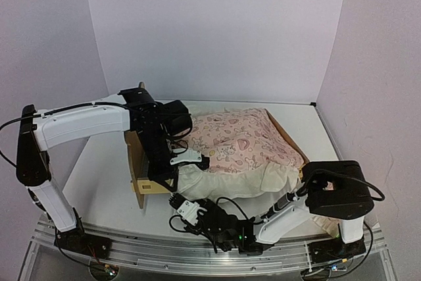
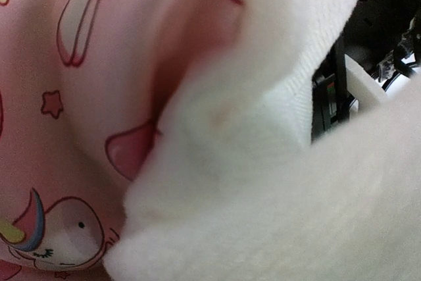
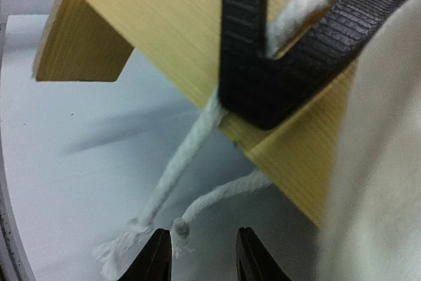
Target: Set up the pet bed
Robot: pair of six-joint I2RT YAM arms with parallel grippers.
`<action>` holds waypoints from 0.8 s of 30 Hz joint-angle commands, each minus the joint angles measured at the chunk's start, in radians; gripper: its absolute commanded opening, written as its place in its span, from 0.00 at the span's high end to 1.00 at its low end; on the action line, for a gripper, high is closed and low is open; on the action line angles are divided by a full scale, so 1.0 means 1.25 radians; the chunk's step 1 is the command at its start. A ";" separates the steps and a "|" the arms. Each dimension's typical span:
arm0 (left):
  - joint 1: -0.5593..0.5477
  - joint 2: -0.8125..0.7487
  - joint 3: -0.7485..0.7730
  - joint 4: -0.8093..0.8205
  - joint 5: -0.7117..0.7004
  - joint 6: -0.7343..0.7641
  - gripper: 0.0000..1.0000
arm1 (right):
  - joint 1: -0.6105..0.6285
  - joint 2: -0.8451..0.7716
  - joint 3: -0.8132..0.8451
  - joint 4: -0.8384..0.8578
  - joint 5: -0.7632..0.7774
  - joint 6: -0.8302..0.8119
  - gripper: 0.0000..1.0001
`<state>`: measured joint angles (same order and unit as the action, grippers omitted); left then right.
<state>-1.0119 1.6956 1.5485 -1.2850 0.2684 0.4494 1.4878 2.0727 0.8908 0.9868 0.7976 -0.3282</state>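
The pet bed is a plywood frame with its headboard at the left, and its side rail shows at the right. A pink printed cover with a cream ruffle lies over it. My left gripper reaches over the headboard. In the right wrist view its black fingers meet at the tips, shut on a white cord against the plywood. My right gripper is low by the bed's front and open. A second cord end lies beside its left fingertip. The left wrist view shows mostly pink fabric and cream fleece.
The white tabletop runs to the left of the bed, with white walls behind and at both sides. The metal base rail lies along the near edge. The right arm's elbow sits close to the bed's near right corner.
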 commanded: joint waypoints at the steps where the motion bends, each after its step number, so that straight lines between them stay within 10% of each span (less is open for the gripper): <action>1: -0.004 -0.037 0.103 0.084 -0.051 0.031 1.00 | -0.018 0.042 0.036 0.114 0.062 0.028 0.64; 11: -0.004 -0.030 0.115 0.092 -0.048 0.027 1.00 | -0.044 0.101 0.080 0.124 0.009 0.063 0.65; 18: 0.022 -0.032 0.089 0.117 -0.068 0.035 1.00 | -0.056 0.098 0.058 0.120 -0.017 0.112 1.00; 24: 0.113 -0.021 -0.023 0.282 -0.133 0.144 1.00 | -0.061 0.059 0.035 -0.025 -0.109 0.191 1.00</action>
<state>-0.9446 1.7108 1.5336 -1.2384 0.2893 0.5010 1.4235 2.1959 0.9377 1.0798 0.7534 -0.1755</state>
